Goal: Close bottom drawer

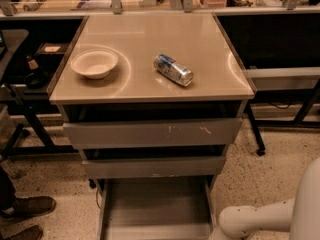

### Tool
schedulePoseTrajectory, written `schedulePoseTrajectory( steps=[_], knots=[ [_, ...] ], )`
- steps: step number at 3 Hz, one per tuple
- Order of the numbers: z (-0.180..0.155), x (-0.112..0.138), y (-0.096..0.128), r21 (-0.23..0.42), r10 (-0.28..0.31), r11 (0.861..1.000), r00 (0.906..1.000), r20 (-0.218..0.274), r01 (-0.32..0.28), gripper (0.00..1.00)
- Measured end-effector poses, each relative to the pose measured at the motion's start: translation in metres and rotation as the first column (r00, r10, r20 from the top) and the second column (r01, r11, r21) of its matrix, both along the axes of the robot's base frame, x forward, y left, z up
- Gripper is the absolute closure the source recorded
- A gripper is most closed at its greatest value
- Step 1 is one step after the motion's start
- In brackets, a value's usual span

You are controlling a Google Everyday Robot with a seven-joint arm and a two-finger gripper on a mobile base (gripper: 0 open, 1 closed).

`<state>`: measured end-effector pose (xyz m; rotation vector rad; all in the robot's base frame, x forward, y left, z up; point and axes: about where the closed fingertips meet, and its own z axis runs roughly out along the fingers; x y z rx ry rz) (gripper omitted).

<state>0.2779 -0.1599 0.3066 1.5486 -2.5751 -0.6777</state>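
The bottom drawer (155, 209) is a grey metal tray, pulled far out from the cabinet toward me, its inside showing and its front edge out of view below the frame. Above it sit the mid-width drawer front (154, 167) and the widest drawer front (152, 132) with white scratch marks. My white arm (260, 219) comes in at the bottom right, beside the open drawer's right side. The gripper itself is out of view below the frame.
On the cabinet top (150, 91) lie a white bowl (94, 63) at left and a can (173, 69) on its side. A person's brown shoes (25, 209) stand at the bottom left. Dark desk frames flank the cabinet on a speckled floor (260, 169).
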Motion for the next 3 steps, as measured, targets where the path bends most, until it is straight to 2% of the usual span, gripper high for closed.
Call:
schedulePoseTrajectory(
  steps=[1,2,3],
  knots=[
    [-0.057,0.011,0.000,0.044,-0.098,0.994,0.9950,-0.016,0.099,1.00],
    [-0.099,0.022,0.001,0.074,-0.169,0.982,0.9852,-0.028,0.171,1.00],
    [-0.106,0.025,0.002,0.078,-0.178,0.981,0.9836,-0.029,0.180,1.00]
  ],
)
